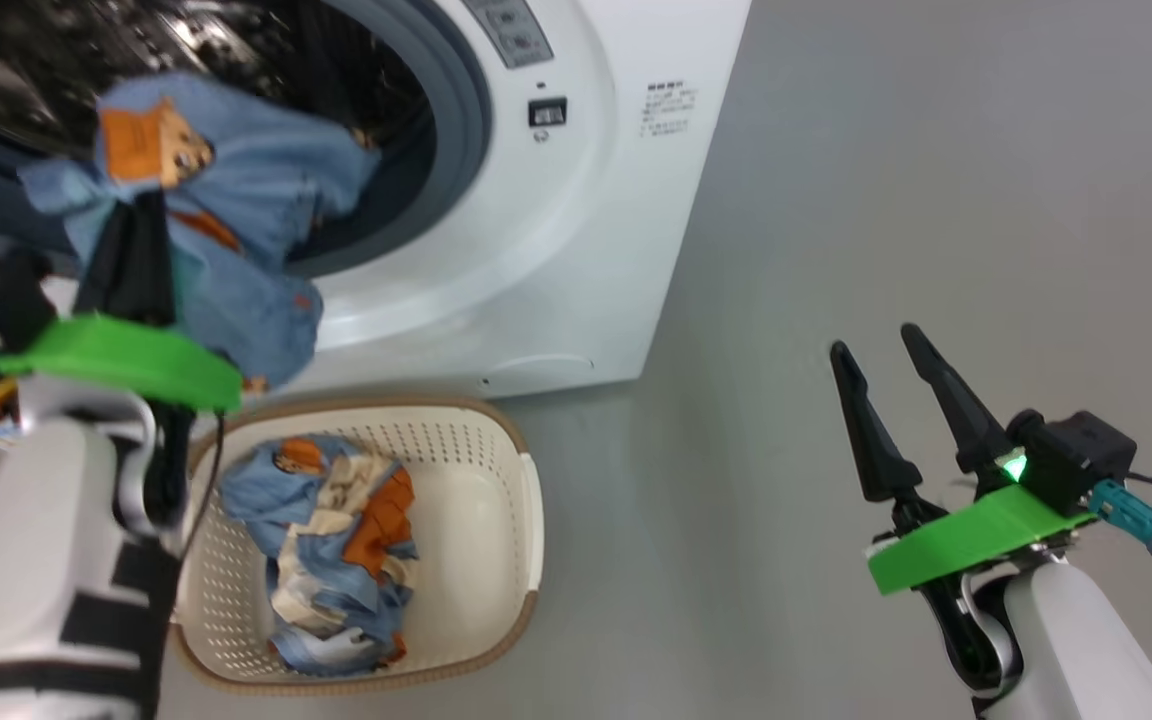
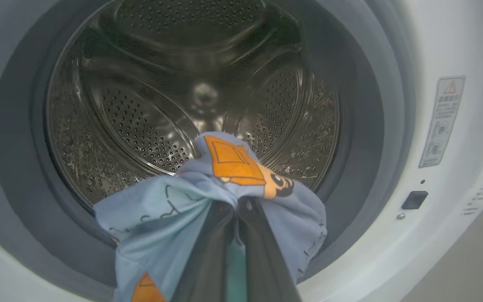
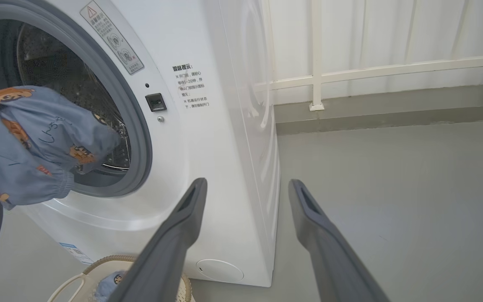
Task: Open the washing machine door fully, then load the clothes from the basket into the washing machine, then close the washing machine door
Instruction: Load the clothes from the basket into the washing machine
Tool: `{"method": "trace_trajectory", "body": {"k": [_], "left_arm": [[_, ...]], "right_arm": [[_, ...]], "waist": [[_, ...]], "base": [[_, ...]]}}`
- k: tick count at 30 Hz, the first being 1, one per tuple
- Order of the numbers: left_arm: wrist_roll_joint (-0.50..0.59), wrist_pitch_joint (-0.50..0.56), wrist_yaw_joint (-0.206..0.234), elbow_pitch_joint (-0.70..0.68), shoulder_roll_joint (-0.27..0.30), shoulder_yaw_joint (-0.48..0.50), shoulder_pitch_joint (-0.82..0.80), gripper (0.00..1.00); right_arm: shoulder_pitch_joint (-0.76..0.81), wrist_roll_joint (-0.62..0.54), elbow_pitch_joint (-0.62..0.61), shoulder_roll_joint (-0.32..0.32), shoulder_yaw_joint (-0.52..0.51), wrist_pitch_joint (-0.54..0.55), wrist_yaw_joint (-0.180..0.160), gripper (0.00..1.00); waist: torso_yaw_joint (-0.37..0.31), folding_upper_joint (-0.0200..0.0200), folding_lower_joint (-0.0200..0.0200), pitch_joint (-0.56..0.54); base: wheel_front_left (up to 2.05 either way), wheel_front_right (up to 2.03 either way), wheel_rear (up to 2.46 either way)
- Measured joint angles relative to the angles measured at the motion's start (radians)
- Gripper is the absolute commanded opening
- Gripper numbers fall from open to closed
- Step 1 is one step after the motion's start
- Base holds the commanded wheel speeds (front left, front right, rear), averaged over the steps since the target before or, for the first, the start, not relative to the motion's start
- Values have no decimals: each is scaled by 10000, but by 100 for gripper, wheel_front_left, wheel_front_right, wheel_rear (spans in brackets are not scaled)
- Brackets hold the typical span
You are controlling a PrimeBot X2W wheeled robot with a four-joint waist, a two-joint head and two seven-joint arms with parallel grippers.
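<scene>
My left gripper (image 2: pixel 237 207) is pinched shut on a bear-print garment (image 2: pixel 162 209), up at the washing machine (image 2: pixel 392 235) mouth for the drop. My right gripper (image 1: pixel 876 340) hangs wide, empty.

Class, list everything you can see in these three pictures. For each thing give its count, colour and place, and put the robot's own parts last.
washing machine: one, white with a grey ring, behind the basket, opening uncovered
drum: one, perforated steel, inside the machine, nothing seen inside
warning label: one, pale, on the machine front beside the opening
held garment: one, light blue with orange bears, in front of the opening
clothes in basket: a heap, blue, cream and orange, count unclear
basket: one, cream with a brown rim, on the floor before the machine
floor: grey, all around
railing: one, white, beyond the machine
left tool: one, dark, shut on the held garment
right tool: one, dark, open, holding nothing, over the floor
</scene>
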Motion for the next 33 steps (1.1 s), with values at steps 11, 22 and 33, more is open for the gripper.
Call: {"method": "trace_trajectory", "body": {"k": [11,22,33], "left_arm": [[-598,0,0,2171,577,-75,-2552,0],[-811,0,0,2608,1250,-303,-4074,0],[-38,-6,0,1900,1538,805,-5421,0]], "right_arm": [[-615,-79,-268,349,-4,0,0,100],[-821,-146,-431,685,-2,0,0,100],[-1135,-146,-512,836,82,0,0,100]], "waist": [[-584,0,0,1440],[-1294,0,0,2696],[-2019,0,0,3597]], "base": [[0,0,0],[0,0,0],[0,0,0]]}}
